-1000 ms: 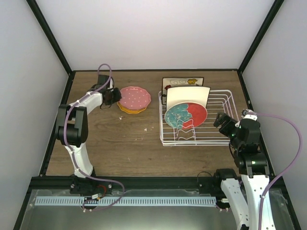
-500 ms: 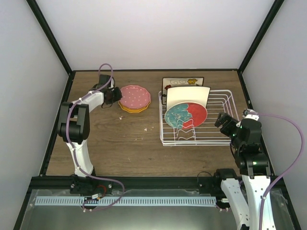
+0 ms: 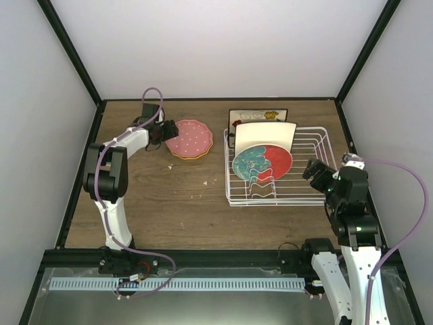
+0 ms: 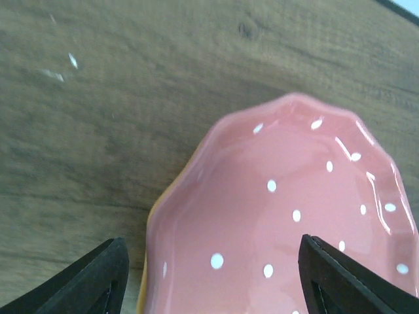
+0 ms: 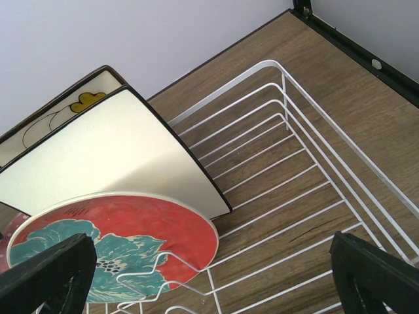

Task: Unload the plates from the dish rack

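The rack [image 3: 308,159], near the desk's [image 3: 162,203] right edge, held upright plates. The red-and-teal plate [image 3: 262,162] was nearest, with the cream plate [image 3: 265,134] behind it. The floral plate [image 3: 257,114] stood just behind that, but I couldn't tell if it was inside the far wall. Toward the far left corner, the pink plate [image 3: 190,138] lay stacked on the orange plate [image 3: 180,155]. The left fingers [image 3: 167,130] were spread wide at the pink plate's left rim, gripping nothing. The right fingers [image 3: 314,169] were also spread wide and empty, at the rack's right side.
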